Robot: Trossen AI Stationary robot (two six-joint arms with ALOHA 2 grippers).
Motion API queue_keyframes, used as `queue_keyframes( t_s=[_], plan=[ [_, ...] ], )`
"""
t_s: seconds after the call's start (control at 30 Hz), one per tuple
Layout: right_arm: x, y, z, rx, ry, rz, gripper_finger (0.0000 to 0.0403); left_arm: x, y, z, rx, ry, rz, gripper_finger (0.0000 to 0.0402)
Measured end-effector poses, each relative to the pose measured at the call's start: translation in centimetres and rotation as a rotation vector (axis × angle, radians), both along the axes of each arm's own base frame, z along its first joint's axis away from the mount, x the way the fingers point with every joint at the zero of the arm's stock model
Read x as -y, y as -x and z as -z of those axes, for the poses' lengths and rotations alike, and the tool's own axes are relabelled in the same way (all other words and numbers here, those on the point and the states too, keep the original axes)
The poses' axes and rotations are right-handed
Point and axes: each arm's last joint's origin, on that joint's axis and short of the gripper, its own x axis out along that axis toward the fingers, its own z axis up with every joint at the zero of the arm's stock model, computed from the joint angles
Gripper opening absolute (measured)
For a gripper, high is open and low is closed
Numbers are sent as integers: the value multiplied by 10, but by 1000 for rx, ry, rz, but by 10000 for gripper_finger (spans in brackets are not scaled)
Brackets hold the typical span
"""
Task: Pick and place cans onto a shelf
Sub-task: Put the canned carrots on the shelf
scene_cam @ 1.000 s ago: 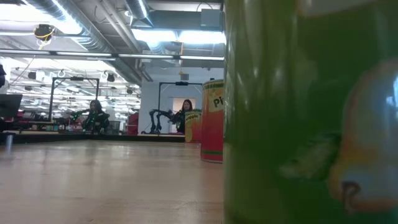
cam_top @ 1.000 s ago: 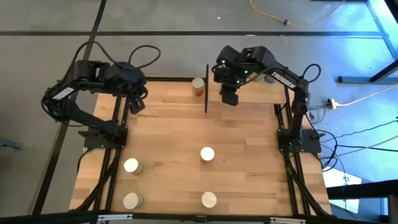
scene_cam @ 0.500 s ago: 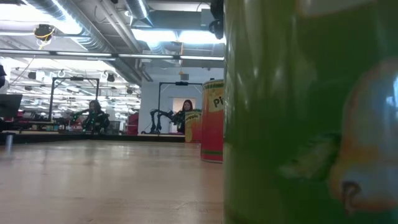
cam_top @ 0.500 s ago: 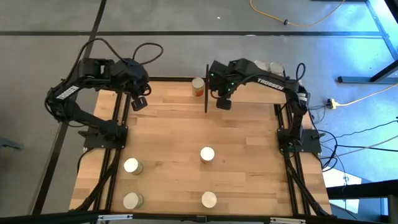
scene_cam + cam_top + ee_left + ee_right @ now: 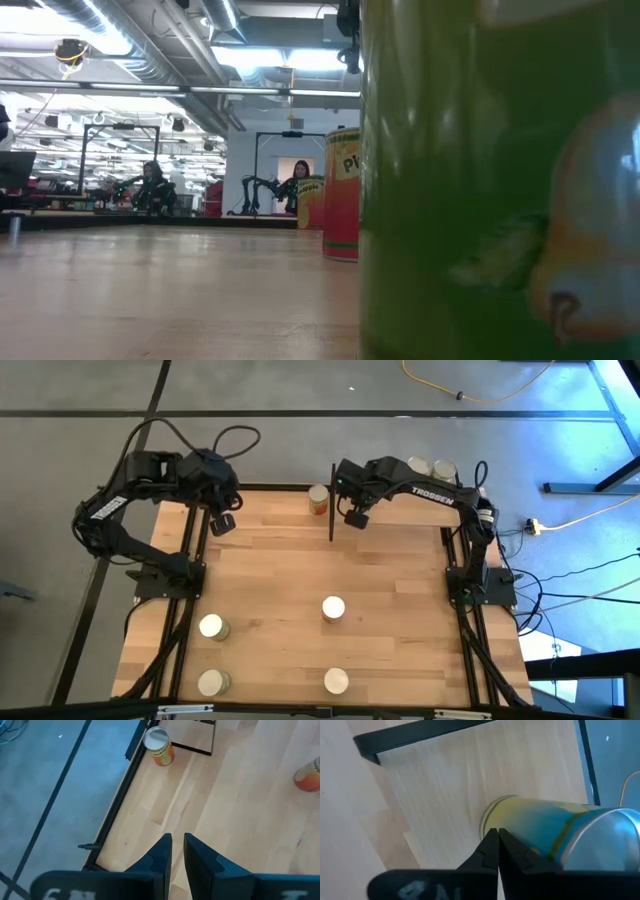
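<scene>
The shelf is a light-wood board at the table's far right, with a black upright panel. Two cans stand at its far edge. My right gripper is shut over the board, just right of the panel. In the right wrist view its fingertips are beside a can with a yellow-green and blue label standing on the board. An orange-labelled can stands left of the panel. Several cans stand on the near tabletop. My left gripper is slightly open and empty at the far left. My right gripper's shut fingertips show right in front of the lower side of the yellow-green can. I cannot tell whether they touch it. The can stands upright on the shelf board.
In the low view a green can fills the right half, with a red-and-yellow can behind it. Near cans stand at the left, front left and front middle. Bare wood lies between them and the shelf.
My right gripper has gone toward the table's left, up to the black upright panel. Its arm has stretched out flatter, and this has uncovered the two cans at the shelf's far edge.
</scene>
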Motion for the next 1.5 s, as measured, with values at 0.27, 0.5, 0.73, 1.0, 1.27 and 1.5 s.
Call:
queue_keyframes(
  t_s=[0.27, 0.5, 0.73, 1.0, 1.27, 1.5],
  plan=[
    [-7, -16, -4, 200, -172, -154, 1, 0, 0, 0, 1, 3, 1, 41],
    [1, -17, -6, 181, 6, -82, 0, 0, 0, 0, 5, 18, 12, 41],
    [12, -11, -6, 140, 56, -33, 0, 0, 0, 0, 5, 18, 11, 41],
    [23, -1, -5, 62, 118, 28, 0, 0, 0, 0, 6, 20, 9, 41],
    [33, 5, -6, 24, 180, 74, 0, 0, 0, 0, 8, 22, 4, 41],
    [22, 2, -3, 113, -96, -62, 0, 0, 0, 0, 8, 22, 4, 41]
  ],
)
